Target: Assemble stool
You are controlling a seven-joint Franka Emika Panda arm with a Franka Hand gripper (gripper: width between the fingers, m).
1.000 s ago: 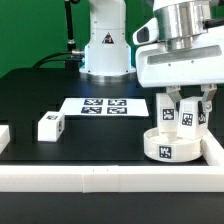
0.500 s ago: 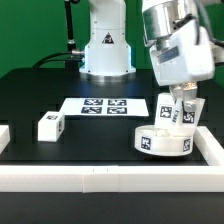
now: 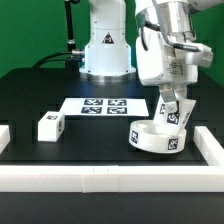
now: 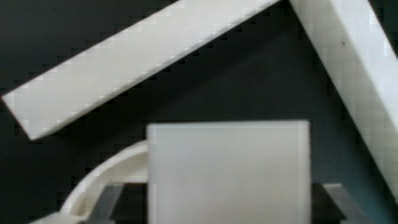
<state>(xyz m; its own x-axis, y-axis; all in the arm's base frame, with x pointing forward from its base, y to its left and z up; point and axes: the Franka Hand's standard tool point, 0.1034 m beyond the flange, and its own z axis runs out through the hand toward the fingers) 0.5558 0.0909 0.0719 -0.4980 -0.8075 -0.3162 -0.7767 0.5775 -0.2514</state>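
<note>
Spare leg (image 3: 48,126) lies alone on the tabletop (image 3: 30,95) at the exterior view's left; seat (image 3: 158,141) sits tilted toward the right, near the rail (image 3: 212,150). I judge a leg (image 3: 176,113) is being screwed into it, fingers (image 4: 118,200) pinching that leg. Next: twist it home, seat steadied. Arm leans over, wrist canted

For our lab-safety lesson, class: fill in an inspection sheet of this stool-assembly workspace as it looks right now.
Surface: black table, white border rails along its edges.
Job's things: round seat, apparently tilted; one leg held at the seat; loose leg lying apart, towards the exterior view's left.
Clutter: marker board only.
Grippers: gripper shut on the leg.
Cables: black cable beside the robot base.
Surroundings: green backdrop.
</note>
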